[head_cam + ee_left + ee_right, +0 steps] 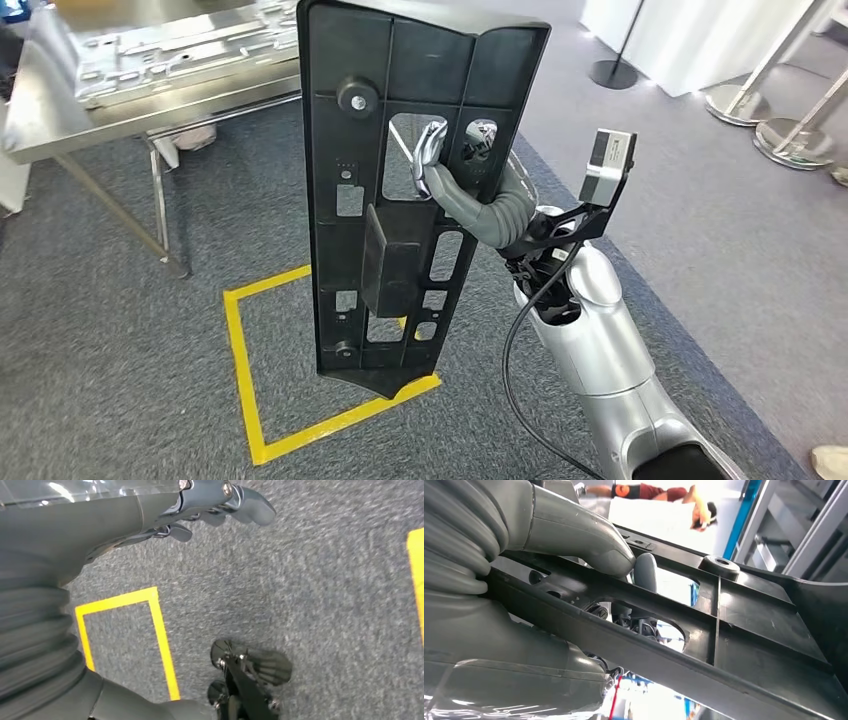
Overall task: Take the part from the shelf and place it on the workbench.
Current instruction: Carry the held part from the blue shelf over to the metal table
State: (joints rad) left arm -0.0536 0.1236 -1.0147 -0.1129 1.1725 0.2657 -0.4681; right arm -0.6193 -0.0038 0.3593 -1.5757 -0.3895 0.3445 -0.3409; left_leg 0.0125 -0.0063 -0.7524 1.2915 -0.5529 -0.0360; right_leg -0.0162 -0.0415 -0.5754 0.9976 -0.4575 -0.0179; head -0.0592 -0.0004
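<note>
A long black plastic part (400,200) with ribs and cut-outs stands upright in front of me, above the floor. My right hand (445,165) grips it from behind, fingers reaching through a cut-out near its upper half. In the right wrist view the thumb (589,542) presses on a rib of the part (744,625). The steel workbench (60,120) stands at the far left, beyond the part. My left hand (215,502) hangs over the carpet, its fingers loosely apart and holding nothing.
A pale moulded panel (180,45) lies on the workbench. Yellow tape (240,360) marks a square on the grey carpet below the part. Stanchion bases (790,140) stand at the far right. A person's shoe (830,462) shows at the lower right corner.
</note>
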